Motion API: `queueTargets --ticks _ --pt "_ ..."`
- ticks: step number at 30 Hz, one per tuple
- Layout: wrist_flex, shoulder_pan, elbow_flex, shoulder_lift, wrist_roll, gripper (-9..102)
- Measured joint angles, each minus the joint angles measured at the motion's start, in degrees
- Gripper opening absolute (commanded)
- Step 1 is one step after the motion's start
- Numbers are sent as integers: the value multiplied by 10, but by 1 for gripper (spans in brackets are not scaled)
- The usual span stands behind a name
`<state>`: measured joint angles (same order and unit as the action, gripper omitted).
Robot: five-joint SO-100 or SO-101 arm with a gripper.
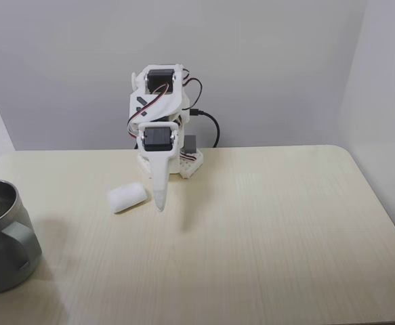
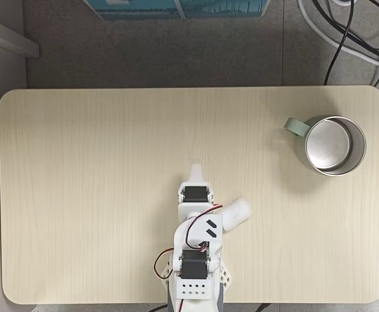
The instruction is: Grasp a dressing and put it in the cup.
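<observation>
Not grabbed yet: the gripper [image 1: 160,203] looks closed w/ nothing in it, tip down just beside the dressing [image 1: 127,197] on the counter [image 1: 265,230]. Next it prob. needs to open, slide over & pinch it, then go to the cup [image 2: 335,145], far off.

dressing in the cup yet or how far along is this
Not yet. Nothing looks done: the dressing lies on the table beside the gripper, not held, and the cup in the top-down fixed view shows a bare steel inside. In hand: the gripper points down near the dressing; whether its fingers are open is unclear. Left: grasp it, carry it to the cup, drop it in.
</observation>
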<state>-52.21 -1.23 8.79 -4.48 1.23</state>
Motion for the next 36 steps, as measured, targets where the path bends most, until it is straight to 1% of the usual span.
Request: queueTargets --ticks 7,10,15,19,22,26,30,32,34,36 --pt "-1 -14 2 0 -11 0" --pt "-30 -10 40 0 -18 0" --pt "-95 -22 169 15 -48 0" --pt "-161 -21 323 119 -74 0" --pt "-231 -21 458 204 -105 1" --pt "-354 -14 631 316 -171 5" --pt "-483 40 755 432 -266 10" --pt "-501 82 766 468 -322 15" --pt "-505 125 760 469 -382 18" --pt "-505 169 745 459 -440 20"
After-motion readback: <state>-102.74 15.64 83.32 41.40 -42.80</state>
